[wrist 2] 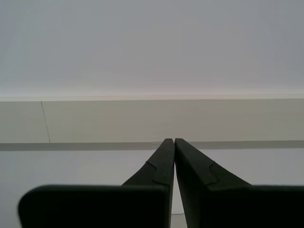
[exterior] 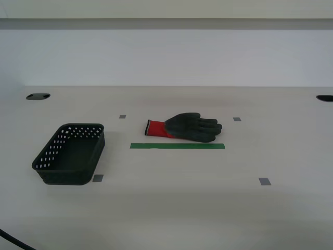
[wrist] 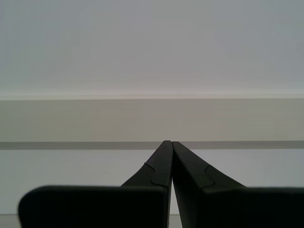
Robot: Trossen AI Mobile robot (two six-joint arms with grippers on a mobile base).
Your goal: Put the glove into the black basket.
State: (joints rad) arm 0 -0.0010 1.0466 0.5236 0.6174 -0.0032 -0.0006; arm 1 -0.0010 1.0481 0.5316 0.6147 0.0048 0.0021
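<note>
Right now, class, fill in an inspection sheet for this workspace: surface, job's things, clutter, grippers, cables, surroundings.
Surface: pale table, green tape strip, small grey markers.
Job's things: glove lying flat behind the strip, red cuff toward the black basket; basket empty, apart from it.
Clutter: nothing seen.
Grippers: my first gripper and my second gripper both shut, holding nothing.
Cables: dark cable at the table's near corner.
Surroundings: plain white wall.
</note>
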